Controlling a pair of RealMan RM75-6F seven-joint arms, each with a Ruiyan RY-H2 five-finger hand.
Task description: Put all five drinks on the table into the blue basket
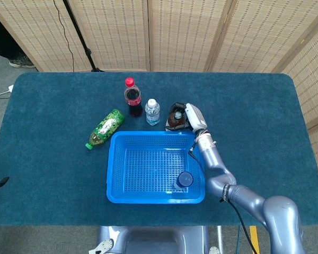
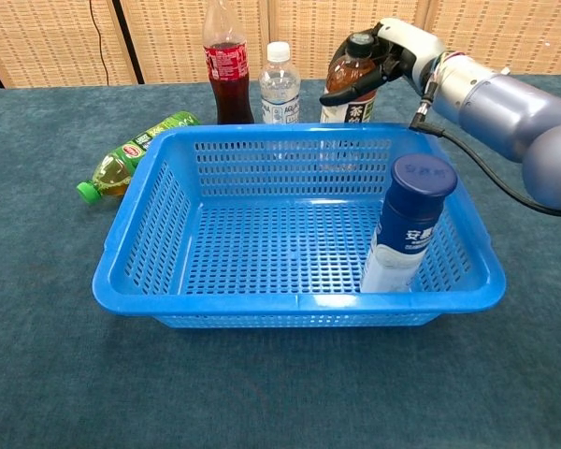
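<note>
**Right hand closes round the brown bottle behind the basket**

The right hand (image 2: pixel 385 58) is at the brown bottle (image 2: pixel 348 82), which stands upright on the table (image 1: pixel 53 174) just behind the far right corner of the blue basket (image 1: pixel 116 169). Its fingers (image 2: pixel 341 92) wrap across the front of the bottle's shoulder, with the palm on the bottle's right side; it looks like a grip, though from here I can't say how firm. The left hand is out of sight in the chest view and just shows at the left edge of the head view.

The bottle's long axis runs straight up, cap on top, and the hand meets it from the right, near the neck. The basket's far wall lies directly toward the near edge of the table from it, so by my reckoning the bottle has to rise clear of the rim before it travels in.

One drink is already in: a white bottle with a dark blue cap (image 2: pixel 407 224), upright in the basket's near right corner. Still on the table are a red soda bottle (image 1: pixel 132 98) and a small water bottle (image 1: pixel 152 112), both upright along the basket's far side, left of the brown one, and a green bottle (image 1: pixel 105 127) lying on its side off the far left corner, cap pointing toward the near left.
</note>
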